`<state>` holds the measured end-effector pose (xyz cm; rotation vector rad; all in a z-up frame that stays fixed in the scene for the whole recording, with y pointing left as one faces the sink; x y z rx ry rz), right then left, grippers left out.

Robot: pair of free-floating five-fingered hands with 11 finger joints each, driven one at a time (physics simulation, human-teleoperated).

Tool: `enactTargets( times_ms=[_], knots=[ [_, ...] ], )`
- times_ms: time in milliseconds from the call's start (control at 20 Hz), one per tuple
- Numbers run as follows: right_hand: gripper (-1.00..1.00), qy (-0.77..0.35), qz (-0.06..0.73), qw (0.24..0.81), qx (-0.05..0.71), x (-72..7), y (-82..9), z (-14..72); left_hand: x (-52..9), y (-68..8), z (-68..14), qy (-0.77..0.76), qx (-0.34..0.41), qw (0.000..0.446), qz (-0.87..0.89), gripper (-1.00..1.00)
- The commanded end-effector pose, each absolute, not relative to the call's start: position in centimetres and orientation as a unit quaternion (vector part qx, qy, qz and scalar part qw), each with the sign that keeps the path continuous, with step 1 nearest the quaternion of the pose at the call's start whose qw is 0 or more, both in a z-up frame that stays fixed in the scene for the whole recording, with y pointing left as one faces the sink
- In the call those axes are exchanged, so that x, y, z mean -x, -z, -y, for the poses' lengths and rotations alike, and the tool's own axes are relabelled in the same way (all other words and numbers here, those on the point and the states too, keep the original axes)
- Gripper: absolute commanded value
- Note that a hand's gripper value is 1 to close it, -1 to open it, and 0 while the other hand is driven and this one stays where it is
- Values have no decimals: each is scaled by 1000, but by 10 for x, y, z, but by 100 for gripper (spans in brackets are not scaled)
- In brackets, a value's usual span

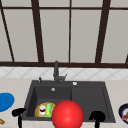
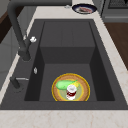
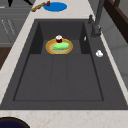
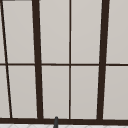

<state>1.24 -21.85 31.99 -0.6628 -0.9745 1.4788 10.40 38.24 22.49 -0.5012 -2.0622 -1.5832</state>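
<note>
Your red ball [image 1: 67, 114] shows at the near edge of the sink [image 1: 87, 100], between the left robot hand [image 1: 18, 112] and the right robot hand [image 1: 97, 116], whose grip you cannot tell; it looks smooth, round and probably slippery, so cup it around its widest part.

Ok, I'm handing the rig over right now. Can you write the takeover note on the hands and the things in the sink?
Left hand: in the air at the sink's front left corner, nothing seen in it.
Right hand: in the air at the sink's front edge, further right, nothing seen in it.
Things: the yellow plate lies in the deep left basin and carries a green vegetable and a red-and-white can.
A red ball shows between the hands.
Blue plate on the left counter, dark plate on the right.
Done: nothing grasped.
Left: plate and load are untouched.
</note>
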Motion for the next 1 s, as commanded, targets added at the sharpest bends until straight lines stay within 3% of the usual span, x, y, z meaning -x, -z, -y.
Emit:
enactTargets(
  times_ms=[0, 700, 750, 950],
  knots=[
    [0, -634, 418, 585, 284, -12, -320, 219, -89, -219, -359, 589, 171, 253, 748, -100],
    [0, -634, 418, 585, 284, -12, -320, 219, -86, -202, -310, 585, 179, 247, 751, -100],
    [-100, -634, 418, 585, 284, -13, -320, 219, -86, -202, -309, 585, 179, 247, 751, 0],
    [-100, -642, 421, 577, 277, -12, -320, 218, -86, -202, -308, 589, 175, 239, 752, 0]
  ],
)
